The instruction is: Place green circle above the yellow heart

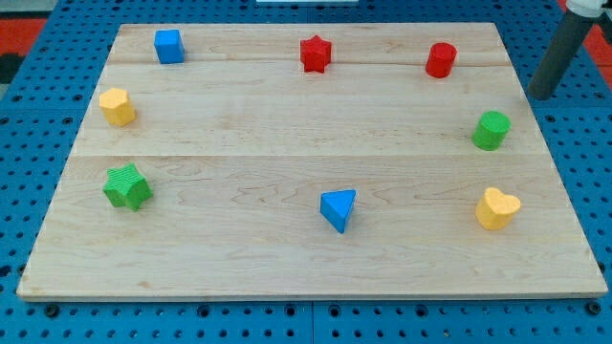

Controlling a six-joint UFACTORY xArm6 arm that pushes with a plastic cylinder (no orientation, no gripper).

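Observation:
The green circle (491,130) stands near the board's right edge, at mid height. The yellow heart (497,207) lies below it, toward the view's bottom right, a clear gap apart. My rod comes down from the view's top right, and my tip (543,96) is just off the board's right edge, above and to the right of the green circle, not touching any block.
A red cylinder (441,59), a red star (315,53) and a blue cube (169,46) line the top. A yellow hexagon (117,106) and a green star (127,186) sit at the left. A blue triangle (338,209) lies bottom centre. The wooden board (287,124) rests on blue pegboard.

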